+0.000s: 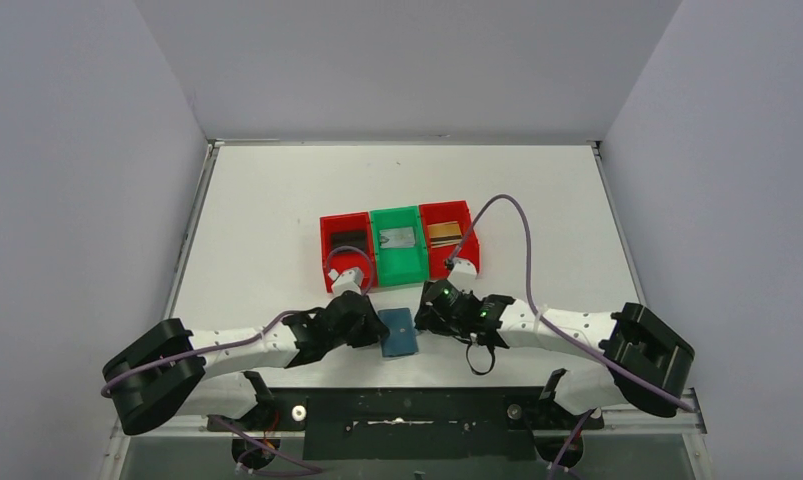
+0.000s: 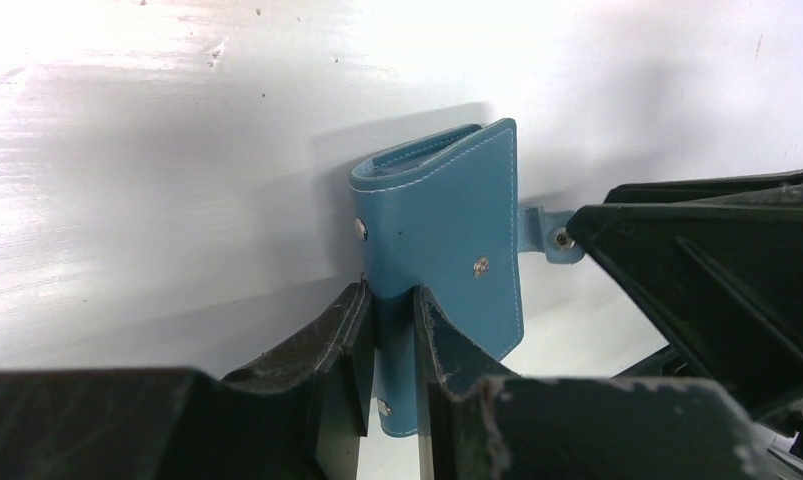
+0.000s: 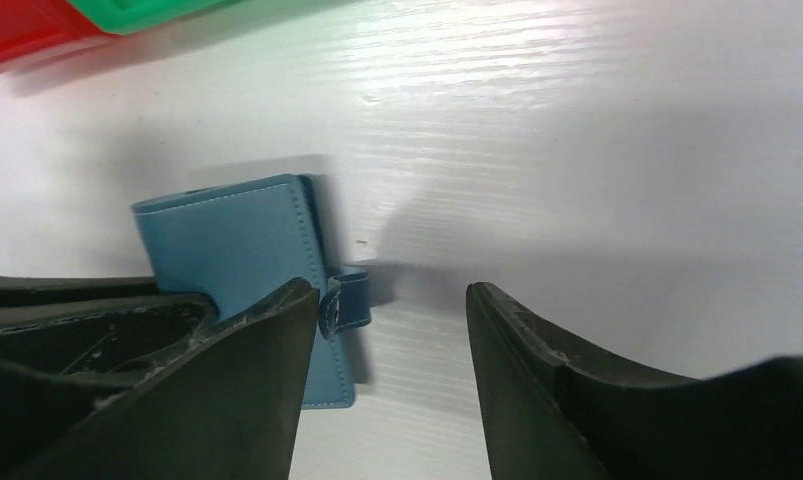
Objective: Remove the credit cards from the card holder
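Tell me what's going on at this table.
Two robot arms are working on a teal card holder near the table's front edge. The left gripper is shut on one edge of the folded holder. The right gripper stands open beside the unsnapped tab, holding nothing. Behind, what looks like a dark card lies in the left red bin, a silver-grey card in the green bin, and a gold-brown card in the right red bin.

White table (image 1: 277, 200) carries three bins (image 1: 399, 272) and the card holder (image 1: 399, 335).
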`<state>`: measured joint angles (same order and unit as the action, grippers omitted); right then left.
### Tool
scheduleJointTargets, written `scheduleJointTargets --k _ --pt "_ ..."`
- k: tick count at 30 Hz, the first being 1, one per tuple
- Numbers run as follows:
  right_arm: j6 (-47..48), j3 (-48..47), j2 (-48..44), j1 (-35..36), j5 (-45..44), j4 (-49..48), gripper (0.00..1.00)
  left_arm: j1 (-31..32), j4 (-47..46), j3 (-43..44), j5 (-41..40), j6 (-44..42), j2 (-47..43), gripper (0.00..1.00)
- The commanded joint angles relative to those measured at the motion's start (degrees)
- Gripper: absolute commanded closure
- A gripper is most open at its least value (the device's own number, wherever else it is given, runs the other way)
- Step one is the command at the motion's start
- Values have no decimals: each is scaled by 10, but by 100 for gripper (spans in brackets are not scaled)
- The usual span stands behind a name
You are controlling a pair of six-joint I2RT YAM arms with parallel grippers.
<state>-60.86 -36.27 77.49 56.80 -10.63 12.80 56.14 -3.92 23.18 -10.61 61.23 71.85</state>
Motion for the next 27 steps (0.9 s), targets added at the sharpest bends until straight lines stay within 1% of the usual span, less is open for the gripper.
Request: scheduleJointTargets --k 1,6,10,13,15,20,23,25,27 --pt "9 -39 -17 -3 -69 67 43 -2 37 -1 -25 -22 -12 96" --pt "39 -79 -1 17 -63 88 43 -2 41 8 -23 -29 -15 93" --pt "51 -115 38 42 -59 92 47 -2 47 13 -23 -30 -16 92" --pt "50 -142 75 53 -65 109 51 -1 51 16 -23 -30 -19 92" --pt "47 -153 90 59 -68 120 52 -2 56 18 -25 -31 -21 92" --pt "40 -160 99 64 -78 141 52 -2 62 18 -25 -31 -25 92" --pt "57 -143 97 64 -52 115 52 -2 60 17 -26 -30 -25 92" --pt "57 -130 98 64 -42 102 54 -2 57 18 -24 -30 -23 92" --pt "47 -123 96 63 -54 113 57 -2 58 22 -25 -31 -19 92"
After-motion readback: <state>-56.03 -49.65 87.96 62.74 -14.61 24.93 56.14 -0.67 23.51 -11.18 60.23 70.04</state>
